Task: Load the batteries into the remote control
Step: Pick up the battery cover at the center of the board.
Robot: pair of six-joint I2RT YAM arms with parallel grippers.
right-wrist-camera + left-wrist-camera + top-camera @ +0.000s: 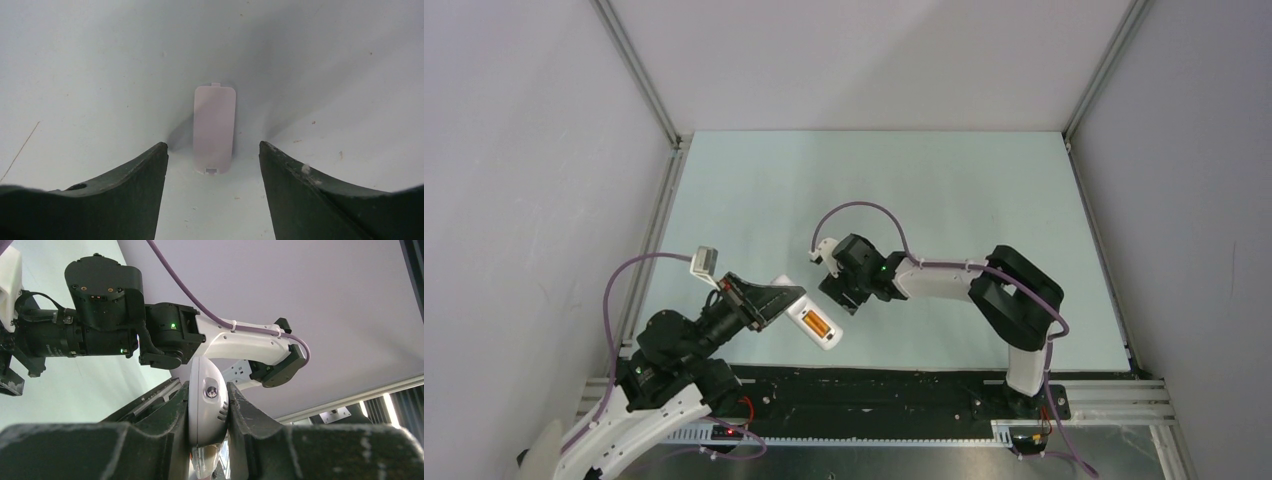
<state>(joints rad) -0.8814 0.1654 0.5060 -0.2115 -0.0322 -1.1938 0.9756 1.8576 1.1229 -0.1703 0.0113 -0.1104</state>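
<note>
Top external view shows my left gripper [782, 306] clamped on one end of the remote control [812, 323], holding it off the table [944, 180] with the open battery recess facing up. An orange strip sits in that recess; I take it for the batteries [818, 326], already seated, though I cannot tell from here whether both are fully down. From the left wrist the remote control [209, 395] is pinched edge-on between my two pads, so the hold is narrow and on a rounded shell.

My right gripper [212, 150] hangs with its jaws wide and nothing between them. Straight below the gap lies the battery cover [214, 127], flat on the table, its small tab at the far end. I judge the cover to be the next thing to fetch.

That is where trouble can come. The cover is thin and lies flush, so my fingertips may close on air above it, or skid it across the table instead of lifting it. If I descend too hard, I jam the tips into the surface. On the other side, the remote is held by one end only: any push from fitting the cover could swivel it in my pads, and a tilt could spill the batteries from the open recess.
</note>
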